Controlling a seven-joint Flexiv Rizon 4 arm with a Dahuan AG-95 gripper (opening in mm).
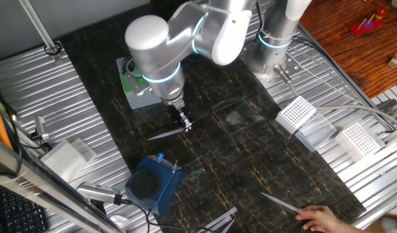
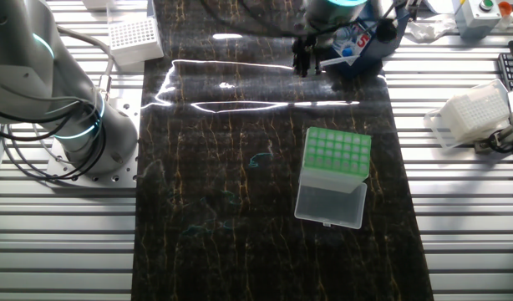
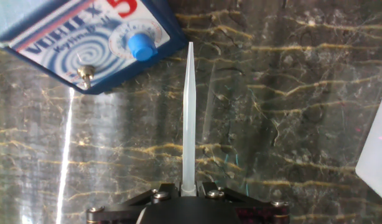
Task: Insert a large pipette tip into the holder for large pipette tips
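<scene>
My gripper (image 3: 187,186) is shut on the wide end of the large pipette tip (image 3: 188,112), a long translucent cone that points away toward the blue vortex mixer (image 3: 85,37). In one fixed view the gripper (image 1: 184,124) is low over the dark mat, with the tip (image 1: 165,134) sticking out sideways close to the mat. The holder with the green grid top (image 2: 336,155) stands on the mat with its clear lid (image 2: 330,201) open, well away from the gripper (image 2: 303,65). In the first fixed view the holder (image 1: 128,83) is partly hidden behind the arm.
The blue vortex mixer (image 1: 153,184) stands just beyond the tip's point. White perforated racks (image 1: 295,113) (image 1: 360,139) (image 1: 63,155) sit on the metal table sides. A person's hand (image 1: 318,217) and another loose tip (image 1: 279,202) are at the mat's near right.
</scene>
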